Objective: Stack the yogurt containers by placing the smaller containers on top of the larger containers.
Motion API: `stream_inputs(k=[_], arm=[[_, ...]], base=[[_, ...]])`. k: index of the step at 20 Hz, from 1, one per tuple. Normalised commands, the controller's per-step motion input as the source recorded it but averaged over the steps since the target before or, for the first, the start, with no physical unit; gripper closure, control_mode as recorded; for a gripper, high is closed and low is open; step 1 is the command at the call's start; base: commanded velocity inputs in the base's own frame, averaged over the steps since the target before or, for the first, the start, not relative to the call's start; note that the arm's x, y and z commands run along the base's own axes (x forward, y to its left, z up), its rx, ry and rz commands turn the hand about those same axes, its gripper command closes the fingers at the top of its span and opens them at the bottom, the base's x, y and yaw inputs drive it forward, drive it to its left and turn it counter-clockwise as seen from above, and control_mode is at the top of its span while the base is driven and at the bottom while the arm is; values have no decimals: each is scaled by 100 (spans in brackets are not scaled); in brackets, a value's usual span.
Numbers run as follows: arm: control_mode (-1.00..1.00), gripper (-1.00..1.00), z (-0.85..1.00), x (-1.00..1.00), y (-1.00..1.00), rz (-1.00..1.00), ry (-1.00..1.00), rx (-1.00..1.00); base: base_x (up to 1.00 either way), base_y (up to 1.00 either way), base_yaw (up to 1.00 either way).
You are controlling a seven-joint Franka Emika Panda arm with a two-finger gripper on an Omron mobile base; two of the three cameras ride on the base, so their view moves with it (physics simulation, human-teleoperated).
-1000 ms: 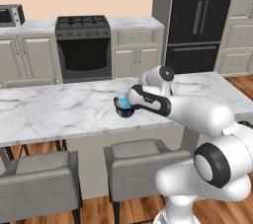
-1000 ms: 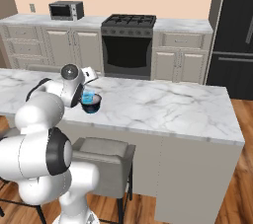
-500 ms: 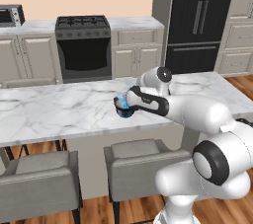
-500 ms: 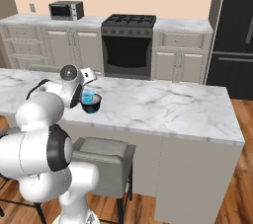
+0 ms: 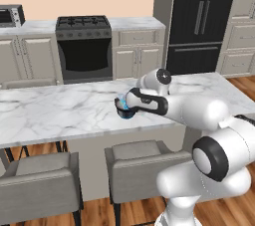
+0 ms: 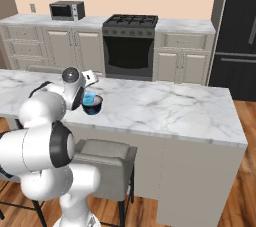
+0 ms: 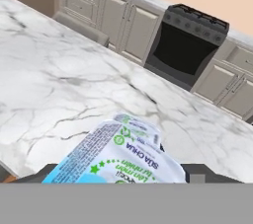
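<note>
The yogurt cup (image 6: 89, 98) sits in or right at the dark bowl (image 6: 93, 106) near the front edge of the marble counter (image 6: 165, 108). In the hand view its printed foil lid (image 7: 121, 156) is right under the camera, with a second, smaller lid (image 7: 138, 124) peeking just beyond it. The gripper (image 5: 124, 106) hangs right over the bowl, jaws spread apart, not clamped on anything I can make out. Can't tell if the small one is stacked yet; looks like stacking's still underway.

Sat stacked in the dark bowl (image 6: 93, 107) on the marble counter (image 6: 165, 108): larger light-blue yogurt cup (image 7: 116, 160), smaller cup (image 7: 138, 125) just behind.
</note>
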Motion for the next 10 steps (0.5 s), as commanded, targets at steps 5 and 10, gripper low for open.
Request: stream_inputs(k=[5,10], arm=[[-100,100,-2,14,0,0,0,0],[-100,100,-5,3,0,0,0,0]], base=[[0,0,0],[0,0,0]])
